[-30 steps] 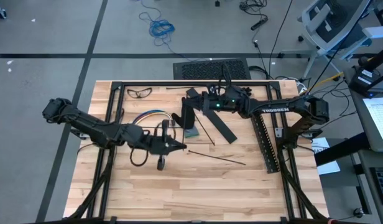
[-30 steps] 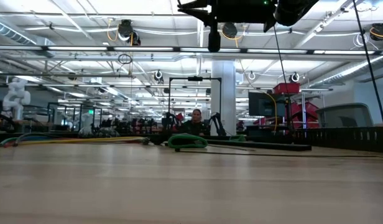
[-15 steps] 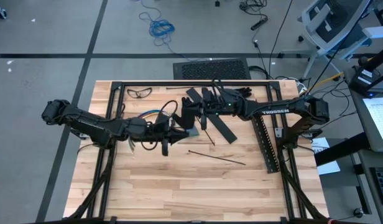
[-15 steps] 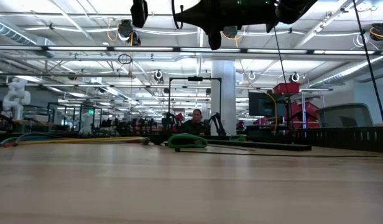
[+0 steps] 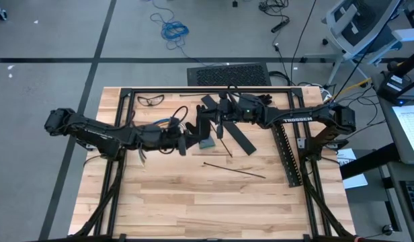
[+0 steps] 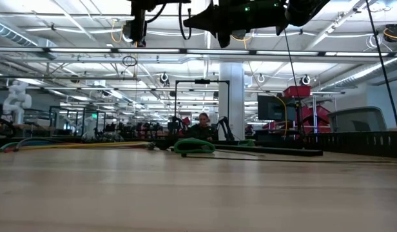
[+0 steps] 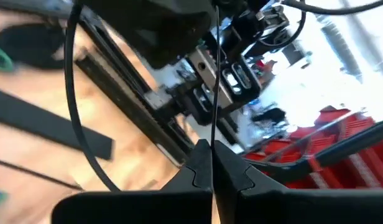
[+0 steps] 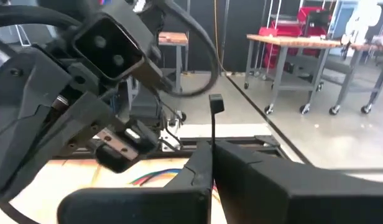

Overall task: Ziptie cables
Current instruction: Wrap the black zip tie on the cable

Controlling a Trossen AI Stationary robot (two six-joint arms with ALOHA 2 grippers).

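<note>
The cables [image 5: 160,125] lie on the table at the far left, partly under my left arm; their coloured wires also show in the right wrist view [image 8: 155,178]. My left gripper [image 5: 191,140] [image 7: 211,149] hovers level above the table, shut on a thin black zip tie [image 7: 214,74]. My right gripper [image 5: 219,125] [image 8: 211,152] faces it from the right. It is shut on a thin black zip tie with a square head [image 8: 215,103]. Whether both grippers hold the same tie, I cannot tell. My left gripper pinches the thin black zip tie [image 7: 212,132] between its two fingertips. The gripper comes level from the table's left. The tie sticks out straight past the fingertips, clear of the table. My right gripper pinches a zip tie's strap [image 8: 212,138] between its fingertips, coming level from the table's right. A short length with the square head stands out beyond the fingers, lifted clear.
A loose thin black stick [image 5: 234,169] lies mid-table. Black slotted strips [image 5: 239,139] [image 5: 285,153] lie under and beside the right arm. A green object [image 5: 207,142] sits below the grippers, safety glasses [image 5: 151,99] at the far left. Bare wood lies toward the near edge.
My left gripper has gone toward the table's far edge and closer to my right gripper, rolling about its own axis; it has stayed shut. My right gripper has rolled in place, also still shut.
</note>
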